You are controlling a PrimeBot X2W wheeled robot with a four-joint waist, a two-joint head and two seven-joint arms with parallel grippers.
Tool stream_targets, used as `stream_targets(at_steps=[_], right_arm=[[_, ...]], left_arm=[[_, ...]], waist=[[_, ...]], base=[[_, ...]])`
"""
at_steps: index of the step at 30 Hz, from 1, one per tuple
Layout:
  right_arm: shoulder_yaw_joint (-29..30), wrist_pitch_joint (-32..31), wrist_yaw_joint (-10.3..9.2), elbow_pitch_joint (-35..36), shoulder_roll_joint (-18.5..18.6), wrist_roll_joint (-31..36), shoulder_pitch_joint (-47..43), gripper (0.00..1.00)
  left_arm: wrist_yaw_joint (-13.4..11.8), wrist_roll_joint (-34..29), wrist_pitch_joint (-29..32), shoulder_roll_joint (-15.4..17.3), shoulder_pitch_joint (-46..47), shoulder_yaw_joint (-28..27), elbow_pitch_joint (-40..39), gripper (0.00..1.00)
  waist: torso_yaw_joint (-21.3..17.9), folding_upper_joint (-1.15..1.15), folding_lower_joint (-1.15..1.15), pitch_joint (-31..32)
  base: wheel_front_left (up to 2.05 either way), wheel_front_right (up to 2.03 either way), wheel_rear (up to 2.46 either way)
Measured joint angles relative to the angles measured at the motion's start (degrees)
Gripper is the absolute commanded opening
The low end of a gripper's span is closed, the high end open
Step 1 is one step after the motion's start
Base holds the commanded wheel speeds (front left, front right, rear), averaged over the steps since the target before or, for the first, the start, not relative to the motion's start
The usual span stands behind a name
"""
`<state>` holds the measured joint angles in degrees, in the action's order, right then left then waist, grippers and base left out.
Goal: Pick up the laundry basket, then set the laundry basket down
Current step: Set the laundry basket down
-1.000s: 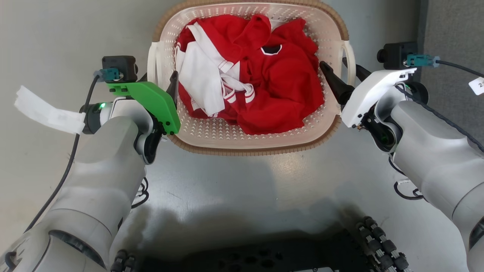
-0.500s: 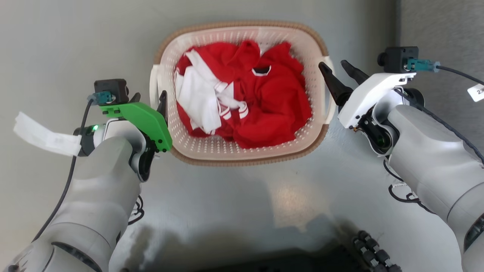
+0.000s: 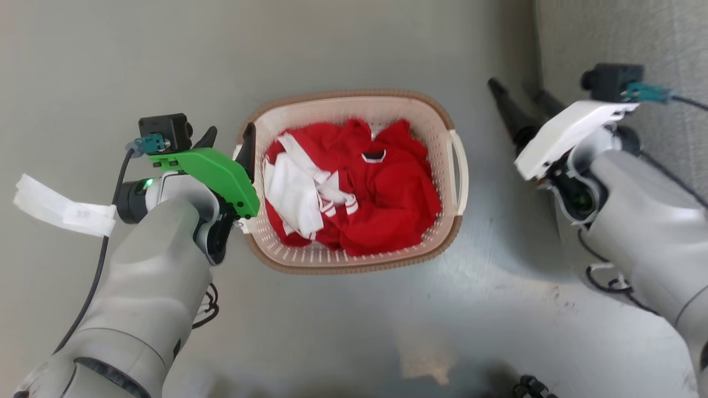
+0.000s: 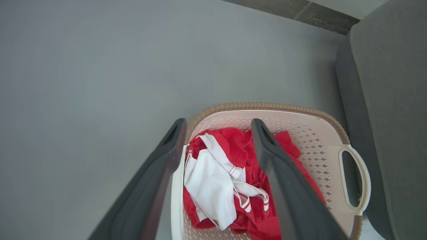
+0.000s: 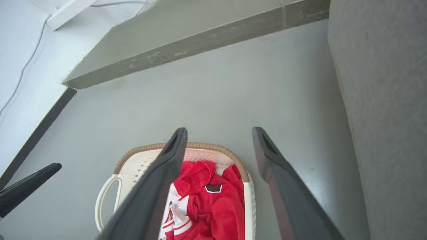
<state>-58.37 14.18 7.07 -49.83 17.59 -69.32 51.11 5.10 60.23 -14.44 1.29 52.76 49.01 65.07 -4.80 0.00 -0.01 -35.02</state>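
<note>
Laundry basket on open floor

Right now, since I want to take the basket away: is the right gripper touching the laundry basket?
Apart. The head view shows bare floor between the right gripper and the laundry basket.

Laundry basket: cream perforated, brown rim, upright on floor, holding red-white clothes.

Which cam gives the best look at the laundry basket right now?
Head view: nearly the whole laundry basket shows from above, rim, right handle and clothes; the left gripper covers its left edge. Both wrist views cut the laundry basket off at the bottom edge, open jaws across it.
</note>
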Motion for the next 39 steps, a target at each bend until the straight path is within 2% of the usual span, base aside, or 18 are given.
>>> stream_targets(at_steps=[7,19,25,31,35,39], right_arm=[[6.5,0.07,0.0,4.05,1.75,3.94,-1.12,1.0],[16.9,0.1,0.0,10.68,3.01,11.94,-11.63,1.0],[22.13,0.1,0.0,14.41,2.53,16.38,-18.12,1.0],[30.37,0.15,-0.63,17.91,2.11,20.02,-24.79,1.0],[32.59,0.16,-1.18,21.31,1.19,23.54,-28.35,1.0],[34.19,0.16,-1.2,23.54,0.88,26.04,-29.86,1.0]], left_arm=[[0.01,-1.77,0.02,0.82,-0.58,-5.27,-6.53,1.0],[0.0,-8.66,0.02,1.98,-9.53,-12.81,-16.08,1.0],[-0.18,-12.45,0.02,3.15,-14.9,-16.51,-21.34,1.0],[-1.04,-15.63,0.02,2.89,-21.59,-19.75,-26.24,1.0],[-2.38,-17.79,0.02,2.96,-25.32,-22.88,-30.5,1.0],[-2.69,-19.96,0.02,2.94,-27.5,-24.29,-33.4,1.0]], waist=[[0.54,0.0,0.0,5.42],[2.36,0.0,0.0,14.76],[3.0,0.0,0.0,19.51],[3.44,0.0,0.0,24.22],[3.73,0.0,0.0,27.03],[3.89,0.0,0.0,28.66]], base=[[0.0,0.0,0.0],[0.0,0.0,0.0],[0.0,0.0,0.0],[0.0,0.0,0.0],[0.0,0.0,0.0],[0.0,0.0,0.0]])
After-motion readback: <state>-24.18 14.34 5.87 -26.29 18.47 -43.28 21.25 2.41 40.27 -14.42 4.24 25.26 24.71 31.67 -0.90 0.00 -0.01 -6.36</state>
